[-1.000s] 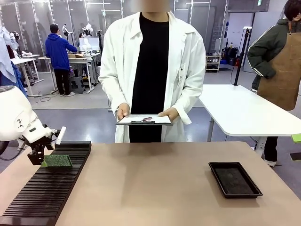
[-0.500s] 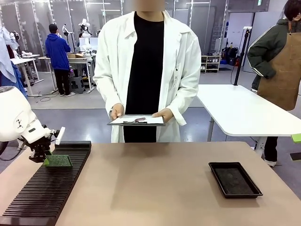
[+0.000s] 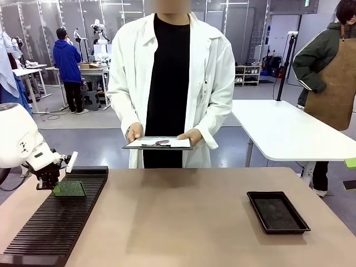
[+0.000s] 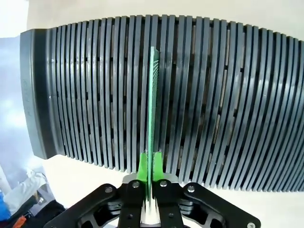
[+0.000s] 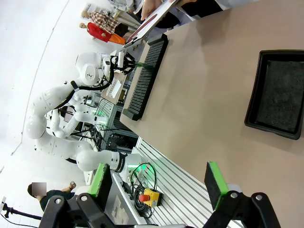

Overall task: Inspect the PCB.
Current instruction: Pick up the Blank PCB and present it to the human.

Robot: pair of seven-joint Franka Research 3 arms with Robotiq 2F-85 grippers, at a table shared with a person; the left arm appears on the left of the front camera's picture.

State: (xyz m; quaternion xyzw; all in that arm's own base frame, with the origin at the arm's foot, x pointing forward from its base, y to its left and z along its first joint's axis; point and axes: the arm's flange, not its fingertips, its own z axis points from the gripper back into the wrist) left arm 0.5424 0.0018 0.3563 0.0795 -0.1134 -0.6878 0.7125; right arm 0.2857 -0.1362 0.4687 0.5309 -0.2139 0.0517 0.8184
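Front view: tan table [image 3: 183, 222] across the lower half; person in a white coat [image 3: 167, 83] at top centre holding a white clipboard [image 3: 157, 143] flat in both hands. Long black slotted rack [image 3: 50, 228] lower left, shallow black tray [image 3: 278, 211] lower right, well apart. PCB [image 3: 69, 189] at left edge over the rack's far end, upright, green face to the camera and showing as a flat rectangle. Left wrist view gives it edge-on instead: PCB [image 4: 153, 109] is a thin green line up the centre, running along the rack's slots [image 4: 213, 104]; can't tell if its far edge touches the rack. Left gripper [image 4: 150, 164] bottom centre, pads [image 4: 143, 166] clamped tight on the board's near edge. Right wrist view: right gripper [image 5: 156, 183] along the bottom, fingers spread wide, nothing between them, above the table with the tray [image 5: 278, 95] at right.
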